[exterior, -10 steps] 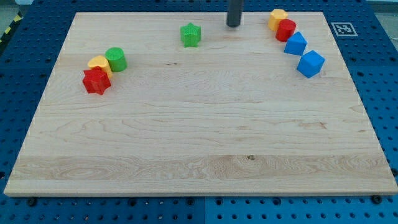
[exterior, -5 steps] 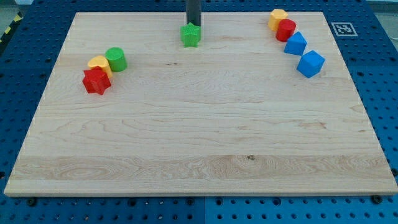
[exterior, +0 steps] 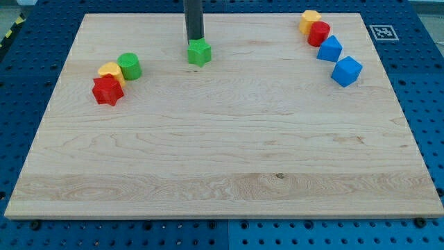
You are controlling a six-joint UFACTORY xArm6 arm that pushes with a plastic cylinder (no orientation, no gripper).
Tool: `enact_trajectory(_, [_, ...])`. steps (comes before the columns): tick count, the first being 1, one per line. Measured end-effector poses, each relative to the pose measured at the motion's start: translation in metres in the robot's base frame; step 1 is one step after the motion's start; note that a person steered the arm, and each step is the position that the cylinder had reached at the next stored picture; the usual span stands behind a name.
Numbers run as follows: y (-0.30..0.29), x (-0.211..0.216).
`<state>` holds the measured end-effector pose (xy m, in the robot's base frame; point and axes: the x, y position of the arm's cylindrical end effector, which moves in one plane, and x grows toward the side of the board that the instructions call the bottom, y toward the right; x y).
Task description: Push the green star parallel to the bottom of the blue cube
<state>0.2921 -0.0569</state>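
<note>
The green star (exterior: 200,53) lies on the wooden board (exterior: 222,153) near the view's top, left of centre. My tip (exterior: 195,39) touches the star's upper-left side, just above it. The blue cube (exterior: 346,71) sits at the view's right, well to the right of the star and a little lower. A second blue block (exterior: 329,49) lies just above and left of the cube.
A red round block (exterior: 319,33) and a yellow block (exterior: 310,21) sit at the top right, above the blue blocks. At the left, a green cylinder (exterior: 129,66), a yellow block (exterior: 109,71) and a red star (exterior: 107,89) cluster together.
My tip swept left along the view's top, reached the green star and pushed it a little left and down. The other blocks have not moved.
</note>
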Motion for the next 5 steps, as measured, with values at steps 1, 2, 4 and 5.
enact_trajectory(1, [0.0, 0.019])
enact_trajectory(2, [0.0, 0.042])
enact_trajectory(4, [0.0, 0.129])
enact_trajectory(5, [0.007, 0.166])
